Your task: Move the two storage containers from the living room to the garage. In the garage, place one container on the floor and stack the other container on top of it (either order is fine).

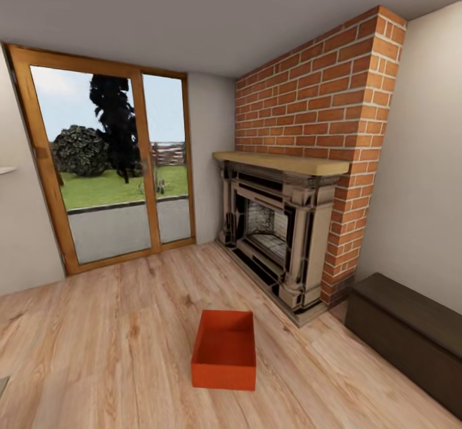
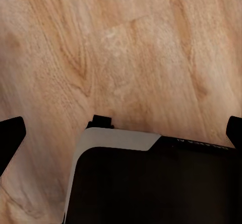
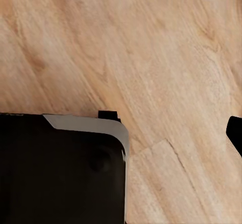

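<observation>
Both grippers' jaws look spread wide over bare wood planks (image 2: pixel 126 48), gripping nothing. One storage container (image 1: pixel 224 350) sits open-topped on the living room floor, near the brick fireplace (image 1: pixel 282 230), a dark bench (image 1: pixel 410 336) well apart.

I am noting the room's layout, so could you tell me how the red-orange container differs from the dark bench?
The storage container is bright red-orange, the bench dark brown. The container is an open-topped bin; the bench is a closed block. The container sits mid-floor, the bench by the right wall. Both rest on the wood-plank floor.
</observation>
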Robot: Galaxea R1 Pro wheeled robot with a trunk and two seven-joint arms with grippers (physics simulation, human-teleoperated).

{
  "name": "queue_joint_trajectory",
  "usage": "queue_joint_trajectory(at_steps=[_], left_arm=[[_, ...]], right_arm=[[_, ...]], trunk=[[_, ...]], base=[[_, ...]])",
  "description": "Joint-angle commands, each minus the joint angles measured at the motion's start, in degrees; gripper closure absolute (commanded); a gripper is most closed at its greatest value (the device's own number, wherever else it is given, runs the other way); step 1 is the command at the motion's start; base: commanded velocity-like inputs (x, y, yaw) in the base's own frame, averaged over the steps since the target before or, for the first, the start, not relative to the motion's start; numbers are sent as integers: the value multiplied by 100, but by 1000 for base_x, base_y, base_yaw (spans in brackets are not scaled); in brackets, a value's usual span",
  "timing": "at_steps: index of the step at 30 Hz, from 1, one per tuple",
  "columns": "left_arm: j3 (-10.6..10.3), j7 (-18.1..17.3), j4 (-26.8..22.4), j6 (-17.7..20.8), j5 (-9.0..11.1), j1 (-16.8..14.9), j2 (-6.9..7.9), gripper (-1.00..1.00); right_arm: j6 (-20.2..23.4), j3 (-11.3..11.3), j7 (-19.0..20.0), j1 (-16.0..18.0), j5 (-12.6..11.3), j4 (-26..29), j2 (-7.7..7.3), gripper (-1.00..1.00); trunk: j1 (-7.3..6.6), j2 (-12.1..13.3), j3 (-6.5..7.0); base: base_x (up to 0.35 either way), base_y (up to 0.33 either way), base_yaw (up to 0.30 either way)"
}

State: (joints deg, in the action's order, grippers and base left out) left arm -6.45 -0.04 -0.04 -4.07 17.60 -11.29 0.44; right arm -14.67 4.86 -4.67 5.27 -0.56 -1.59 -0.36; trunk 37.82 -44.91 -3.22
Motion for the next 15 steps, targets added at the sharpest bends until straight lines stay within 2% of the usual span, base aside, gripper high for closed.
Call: queue_joint_trajectory(at_steps=[1,15], left_arm=[[-49,1,4,-16,51,-5,0,-100],[-49,-2,4,-24,51,-5,0,-100]], right_arm=[[-27,48,-25,9,-5,-17,1,-100],[-27,50,-25,8,-5,-17,1,-100]], trunk=[[5,-7,-9],[5,-7,-9]], base=[[323,85,0],[323,114,0]])
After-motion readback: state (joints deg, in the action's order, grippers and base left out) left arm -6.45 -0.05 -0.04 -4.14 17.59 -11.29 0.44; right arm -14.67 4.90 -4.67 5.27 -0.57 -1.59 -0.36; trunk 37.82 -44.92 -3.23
